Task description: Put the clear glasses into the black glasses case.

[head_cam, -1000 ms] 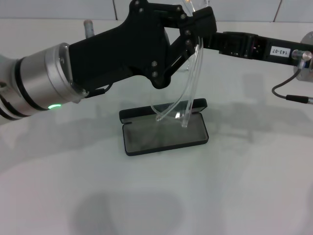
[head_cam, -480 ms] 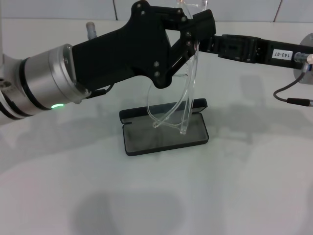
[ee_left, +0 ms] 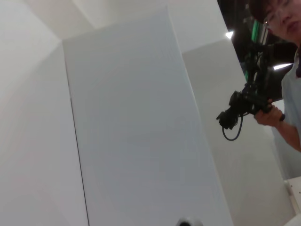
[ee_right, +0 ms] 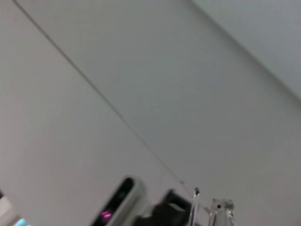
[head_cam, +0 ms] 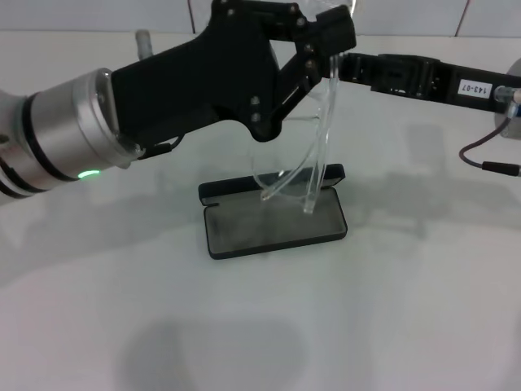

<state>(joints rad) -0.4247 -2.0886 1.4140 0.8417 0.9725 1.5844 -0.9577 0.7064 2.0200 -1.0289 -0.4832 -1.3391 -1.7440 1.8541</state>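
Head view, left to right. The left gripper [head_cam: 321,37], held above the table [head_cam: 407,309], is clamped on the top of the clear glasses [head_cam: 305,159], which hang upright over the open black glasses case [head_cam: 273,220]. The right gripper [head_cam: 358,67] reaches in beside them; its finger state cannot be told.

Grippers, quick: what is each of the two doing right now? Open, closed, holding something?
Left gripper: closed on the clear glasses, which hang above the open black glasses case.
Right gripper: beside the glasses' top, behind the left gripper; cannot be told.
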